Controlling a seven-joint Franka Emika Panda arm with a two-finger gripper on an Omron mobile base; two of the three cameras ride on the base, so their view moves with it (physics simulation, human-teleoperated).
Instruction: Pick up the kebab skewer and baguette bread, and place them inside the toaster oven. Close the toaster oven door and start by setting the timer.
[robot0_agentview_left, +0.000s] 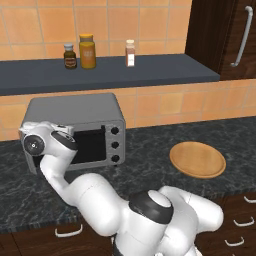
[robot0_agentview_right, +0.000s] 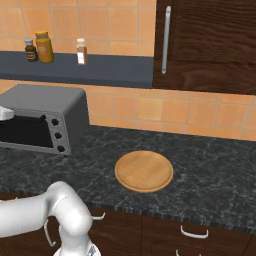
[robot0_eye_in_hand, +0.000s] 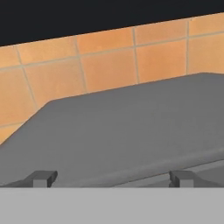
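Hand (robot0_eye_in_hand: 111, 178) is spread wide, nothing btwn the tips, both fingertips (robot0_eye_in_hand: 42, 178) low in hand view w/ the toaster oven (robot0_eye_in_hand: 131, 135) grey top right ahead of them. Orange tile wall behind the top, dark band above that.

Left base view: arm wrist sits at the oven's upper left front corner, covering the left part of the toaster oven door (robot0_agentview_left: 92, 145). Door looks shut, upright, dark glass facing out; three black knobs stacked on the right panel. Can't see inside, so can't tell where skewer or baguette are.

Oven stands on the dark speckled counter (robot0_agentview_left: 150, 150) against the tile wall. Round wooden plate (robot0_agentview_right: 144, 171) lies flat on the counter, well apart to the oven's right, bare.

Grey shelf (robot0_agentview_left: 160, 70) above the oven carries a small dark jar (robot0_agentview_left: 70, 55), a taller orange jar (robot0_agentview_left: 87, 51) just beside it, and a slim shaker (robot0_agentview_left: 130, 53) further right. Dark wood cabinet w/ a bar handle (robot0_agentview_right: 166, 40) at the shelf's right end.
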